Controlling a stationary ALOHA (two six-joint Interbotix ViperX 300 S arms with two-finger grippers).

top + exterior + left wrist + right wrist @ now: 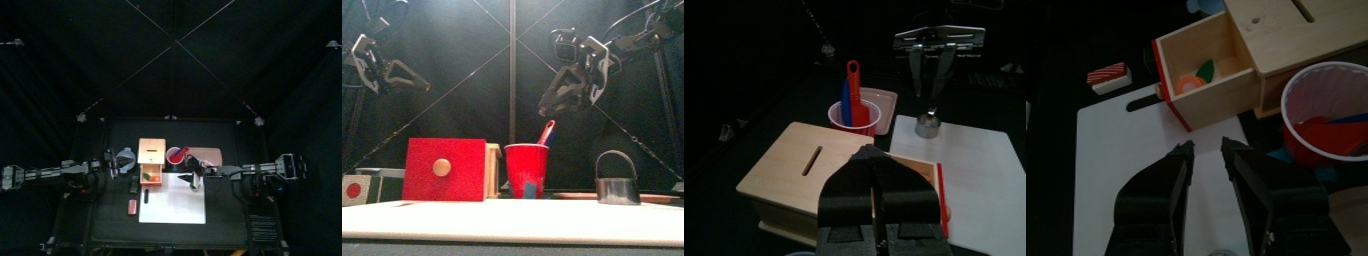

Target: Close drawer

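- Top view: the cabinet (151,152) sits left of centre on the worktop (120,225). The drawer (152,177) projects from its front end toward the near edge, orange contents showing — it is open. A red cup (178,155) stands just beside the cabinet, and a white sheet (178,203) lies alongside the drawer. One arm enters from each side; neither end effector appears to touch the drawer.
- Front view: the drawer's red face with its round knob (442,167) points at the camera. Both arms hang high, well above the things. A small metal weight with a loop handle (617,187) stands to the right of the cup.
- Left wrist view: the left end effector (879,160) hovers over the cabinet top, fingers together, holding nothing.
- Right wrist view: the right end effector (1204,150) is above the white sheet, fingers a narrow gap apart, empty. The drawer's interior is fully exposed, with small orange and green items inside; a small red-and-white block (1109,75) lies beyond it.
- Status: closing appears not yet begun — no contact with the red face. Remaining, by judgement: bring an end effector to that face and push the drawer home.
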